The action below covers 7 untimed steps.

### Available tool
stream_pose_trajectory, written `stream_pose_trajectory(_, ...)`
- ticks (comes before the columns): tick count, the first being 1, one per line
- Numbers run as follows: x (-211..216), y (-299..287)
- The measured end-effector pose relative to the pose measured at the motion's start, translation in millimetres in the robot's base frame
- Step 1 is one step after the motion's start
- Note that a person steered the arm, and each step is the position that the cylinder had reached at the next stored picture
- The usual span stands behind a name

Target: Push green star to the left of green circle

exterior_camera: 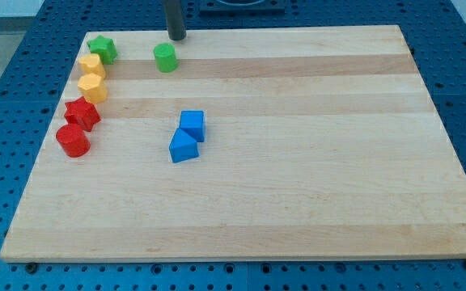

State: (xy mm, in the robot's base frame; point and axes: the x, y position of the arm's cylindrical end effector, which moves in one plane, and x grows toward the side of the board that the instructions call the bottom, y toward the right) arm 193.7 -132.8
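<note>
The green star [102, 48] lies near the board's top left corner. The green circle [165, 57] stands to its right, with a gap between them. My tip [176, 36] is at the view's top, just above and slightly right of the green circle, apart from it and well right of the green star.
Two yellow blocks [92, 66] [92, 87] sit in a column below the green star, then a red star [82, 114] and a red circle [73, 140]. A blue cube [192, 124] and a blue triangular block [183, 147] touch near the board's middle left. The wooden board [314, 162] rests on a blue surface.
</note>
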Motion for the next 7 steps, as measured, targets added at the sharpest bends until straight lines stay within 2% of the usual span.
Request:
stream_pose_trajectory(3, -3, -172)
stream_pose_trajectory(4, 7, -172)
stream_pose_trajectory(5, 44, -172)
stream_pose_trajectory(7, 50, -168)
